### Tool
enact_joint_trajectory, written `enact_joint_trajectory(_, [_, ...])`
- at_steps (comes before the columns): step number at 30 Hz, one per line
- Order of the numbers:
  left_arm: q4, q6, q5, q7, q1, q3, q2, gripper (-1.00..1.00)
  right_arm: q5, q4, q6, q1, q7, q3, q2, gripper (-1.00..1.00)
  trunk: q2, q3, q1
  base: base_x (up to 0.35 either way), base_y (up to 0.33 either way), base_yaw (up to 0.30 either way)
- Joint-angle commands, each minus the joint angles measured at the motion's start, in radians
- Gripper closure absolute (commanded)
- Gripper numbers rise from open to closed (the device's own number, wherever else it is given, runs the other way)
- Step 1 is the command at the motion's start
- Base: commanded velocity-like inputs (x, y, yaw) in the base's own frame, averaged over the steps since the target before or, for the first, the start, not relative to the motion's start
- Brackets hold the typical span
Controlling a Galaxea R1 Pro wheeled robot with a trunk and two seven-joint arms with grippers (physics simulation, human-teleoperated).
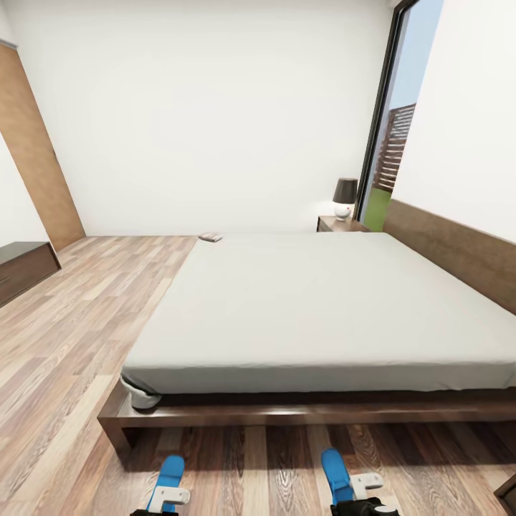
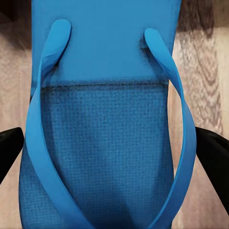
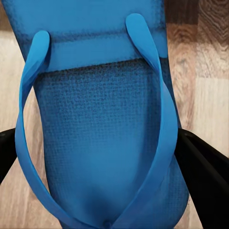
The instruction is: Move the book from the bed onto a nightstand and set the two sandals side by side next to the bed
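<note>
Both grippers closed on a bright blue flip-flop sandal each (image 1: 170,476) (image 1: 335,474); I'd lower them level, parallel, near the dark wooden bed frame (image 1: 287,412).

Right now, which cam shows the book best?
Head view: the book lies small on the far left corner of the bed. Both wrist views look down on a blue sandal over floor planks, so they give nothing on it.

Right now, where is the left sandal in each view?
Head view: left sandal at the bottom edge, left of centre, over the floor in front of the bed.
Left wrist view: sandal between the left gripper's fingers.
Right wrist view: a different sandal.
Shared landmark: wood-plank floor.
</note>
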Motion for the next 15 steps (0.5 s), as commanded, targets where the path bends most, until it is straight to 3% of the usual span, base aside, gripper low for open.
enact_joint_trajectory(1, [-0.002, 0.003, 0.009, 0.006, -0.001, -0.009, 0.001, 1.0, -0.001, -0.002, 0.007, 0.0, 0.003, 0.001, -0.001, 1.0, -0.008, -0.004, 0.004, 0.0, 0.0, 0.0])
enact_joint_trajectory(15, [-0.003, 0.001, 0.007, 0.006, 0.0, -0.01, 0.001, 1.0, 0.004, -0.003, 0.004, 0.0, -0.005, -0.004, 0.0, 1.0, -0.106, -0.048, 0.057, 0.0, 0.0, 0.0])
